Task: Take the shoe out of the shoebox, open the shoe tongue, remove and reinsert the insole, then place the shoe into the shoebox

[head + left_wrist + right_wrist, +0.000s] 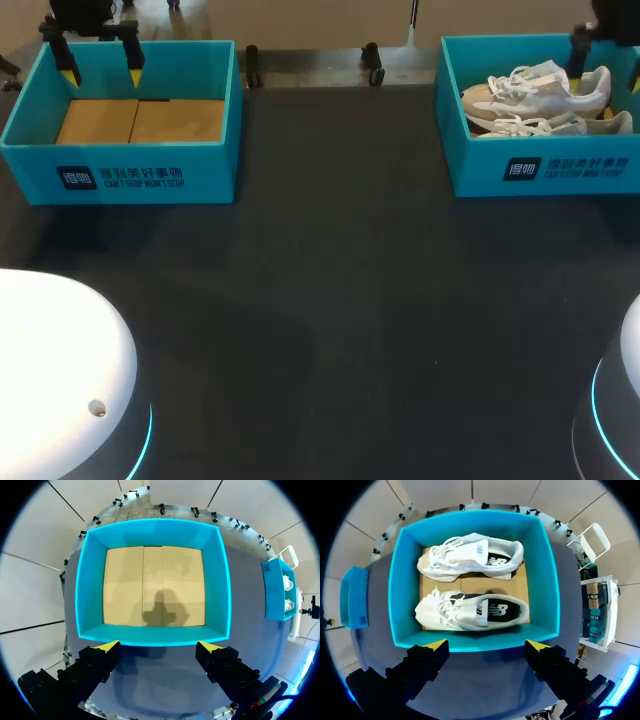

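Yellow-tipped right end effector (486, 645): fingers wide apart, holding nothing, hanging over the near wall of the shoes' box.
Nearer white lace-up shoe (470, 611): stands upright just ahead of that end effector, inside the box.
Farther white lace-up shoe (470, 555): stands upright beside the first, toe pointing the same way.
Look: white and pale grey cloth, thick white sole, white laces, dark inside.
Feel, my guess: light, soft on top, stiffer at the sole. The laces are floppy and could catch.
Where to grab, my guess: the nearer shoe, pinched across its middle or heel.
Blue-green open shoebox (400, 595): brown cardboard floor, at the far right of the dark grey tabletop (340, 300).
Yellow-tipped left end effector (159, 646): fingers apart, empty, over the near wall of the second blue-green box (90, 590), which has no shoes in it.
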`<move>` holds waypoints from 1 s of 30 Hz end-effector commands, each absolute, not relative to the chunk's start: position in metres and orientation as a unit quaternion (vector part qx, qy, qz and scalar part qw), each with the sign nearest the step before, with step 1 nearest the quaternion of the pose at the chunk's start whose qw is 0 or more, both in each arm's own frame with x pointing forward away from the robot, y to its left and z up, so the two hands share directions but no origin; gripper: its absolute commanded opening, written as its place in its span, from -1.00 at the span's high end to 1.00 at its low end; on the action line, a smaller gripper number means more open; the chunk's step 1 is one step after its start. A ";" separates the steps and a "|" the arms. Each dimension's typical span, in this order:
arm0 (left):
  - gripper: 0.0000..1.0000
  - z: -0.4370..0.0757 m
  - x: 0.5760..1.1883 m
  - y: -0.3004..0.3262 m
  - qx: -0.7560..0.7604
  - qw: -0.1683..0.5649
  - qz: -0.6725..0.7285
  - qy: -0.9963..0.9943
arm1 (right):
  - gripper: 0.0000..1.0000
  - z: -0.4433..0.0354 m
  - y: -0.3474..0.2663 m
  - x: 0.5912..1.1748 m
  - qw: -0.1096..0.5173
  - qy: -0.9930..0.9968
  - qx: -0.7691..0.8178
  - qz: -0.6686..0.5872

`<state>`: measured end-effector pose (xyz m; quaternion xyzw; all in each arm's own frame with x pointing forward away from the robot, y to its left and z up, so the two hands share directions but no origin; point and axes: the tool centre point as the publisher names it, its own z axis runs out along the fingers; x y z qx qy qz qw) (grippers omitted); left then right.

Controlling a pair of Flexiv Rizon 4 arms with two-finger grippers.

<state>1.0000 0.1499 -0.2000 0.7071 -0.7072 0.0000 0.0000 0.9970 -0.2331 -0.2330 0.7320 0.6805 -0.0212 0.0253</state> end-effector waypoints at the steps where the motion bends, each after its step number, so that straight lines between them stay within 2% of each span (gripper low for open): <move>1: -1.00 -0.200 1.000 0.150 0.707 0.000 0.000 -0.707 | -1.00 -0.245 -0.242 1.002 0.020 0.676 0.737 -0.023; 24: -1.00 -0.200 1.000 0.150 0.707 0.000 0.000 -0.707 | -1.00 -0.292 -0.279 1.017 0.018 0.680 0.732 -0.023; 30: -1.00 -0.200 1.000 0.150 0.707 0.000 0.000 -0.707 | -0.87 -0.296 -0.286 1.019 0.021 0.686 0.727 -0.029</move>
